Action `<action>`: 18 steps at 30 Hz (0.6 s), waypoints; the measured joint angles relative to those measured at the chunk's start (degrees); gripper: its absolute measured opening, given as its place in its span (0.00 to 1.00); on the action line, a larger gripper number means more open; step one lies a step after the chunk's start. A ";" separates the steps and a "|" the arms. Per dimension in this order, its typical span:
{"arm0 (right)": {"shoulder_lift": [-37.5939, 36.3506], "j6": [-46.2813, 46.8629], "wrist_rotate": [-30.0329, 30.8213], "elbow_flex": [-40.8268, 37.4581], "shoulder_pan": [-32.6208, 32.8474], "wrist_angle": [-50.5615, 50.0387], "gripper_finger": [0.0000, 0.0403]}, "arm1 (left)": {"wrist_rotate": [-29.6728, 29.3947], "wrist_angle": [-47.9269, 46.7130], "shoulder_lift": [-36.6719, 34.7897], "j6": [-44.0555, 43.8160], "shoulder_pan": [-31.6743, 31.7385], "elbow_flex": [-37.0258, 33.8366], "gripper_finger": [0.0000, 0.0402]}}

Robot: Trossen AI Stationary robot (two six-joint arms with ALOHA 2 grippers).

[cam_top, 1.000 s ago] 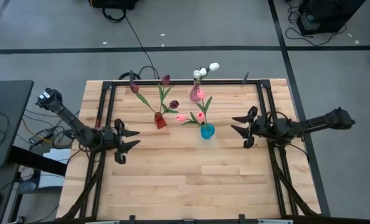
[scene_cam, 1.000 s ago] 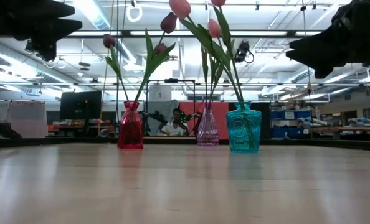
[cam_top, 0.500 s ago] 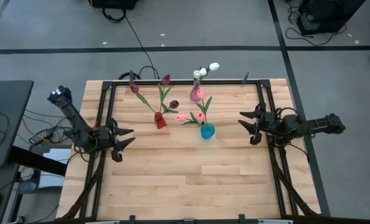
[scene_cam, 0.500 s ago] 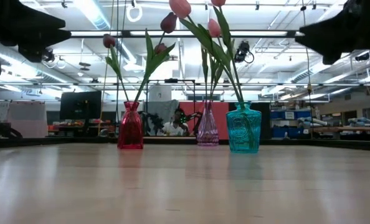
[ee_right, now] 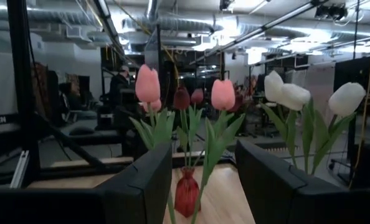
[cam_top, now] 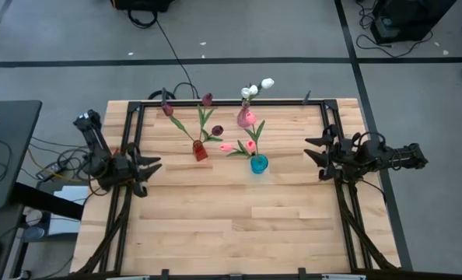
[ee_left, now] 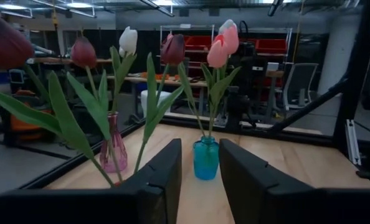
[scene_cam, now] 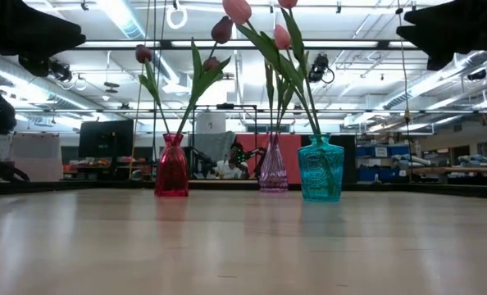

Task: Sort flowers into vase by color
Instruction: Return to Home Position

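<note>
Three vases stand mid-table toward the far edge, each holding tulips by their stems. The red vase [cam_top: 201, 152] [scene_cam: 171, 166] holds maroon tulips [cam_top: 207, 99]. The teal vase [cam_top: 259, 164] [scene_cam: 320, 170] holds pink tulips [cam_top: 226, 146]. The pale pink vase [cam_top: 245, 118] [scene_cam: 273, 164] holds white tulips [cam_top: 267, 82]. My left gripper [cam_top: 143, 167] [ee_left: 199, 186] is open and empty above the table's left side. My right gripper [cam_top: 318, 152] [ee_right: 203, 186] is open and empty above the right side. Both point level at the vases.
A black metal frame [cam_top: 231, 102] runs along the table's far, left and right edges. Bare wood lies between the vases and the near edge [cam_top: 231, 233]. Beyond the table in the low view is a workshop with a person [scene_cam: 227, 168] far behind.
Both arms have drawn back from the middle, staying open and empty. The left gripper has moved toward the table's left edge as its arm folded up, and the right gripper has moved toward the right edge. Vases and tulips have not moved.
</note>
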 joint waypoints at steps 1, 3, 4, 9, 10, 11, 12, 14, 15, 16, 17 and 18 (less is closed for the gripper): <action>0.02 0.00 0.03 0.00 0.00 -0.09 0.46 | -0.12 -0.50 -1.00 0.77 -0.33 0.00 0.27; 0.06 -0.04 1.09 0.00 0.01 -0.28 0.46 | -0.25 -2.09 -3.05 1.43 -0.82 0.00 0.25; 0.11 -0.04 1.93 -0.01 0.02 -0.26 0.46 | -0.50 -2.84 -4.03 1.68 -0.95 0.00 0.25; 0.20 -0.24 6.19 -0.24 0.00 -0.92 0.46 | -3.00 -4.24 -6.06 2.89 -0.93 0.02 0.22; 0.20 -0.39 6.73 -0.24 0.00 -0.90 0.46 | -3.13 -4.24 -6.06 2.89 -0.93 0.02 0.21; 0.20 -0.87 7.45 -0.24 0.00 -0.92 0.46 | -3.17 -4.32 -6.06 2.87 -0.93 0.02 0.21; 0.22 -1.55 8.03 -0.24 0.00 -0.79 0.46 | -3.18 -4.41 -6.06 2.84 -0.93 0.02 0.21; 0.22 -2.53 9.62 -0.24 0.00 0.26 0.46 | -2.91 -4.37 -6.06 2.47 -0.93 0.02 0.21; 0.21 -2.65 10.05 -0.24 0.00 0.88 0.46 | -2.43 -4.10 -6.06 2.39 -0.85 -0.03 0.21; 0.22 -2.61 10.10 -0.24 0.00 1.23 0.46 | -1.80 -4.00 -6.06 2.23 -0.74 -0.10 0.21; 0.20 -2.26 10.12 -0.24 0.00 1.24 0.46 | -1.36 -4.03 -6.06 2.17 -0.53 -0.21 0.21; 0.21 -1.46 10.11 -0.24 0.00 1.08 0.46 | -0.96 -3.99 -6.06 2.03 -0.25 -0.36 0.20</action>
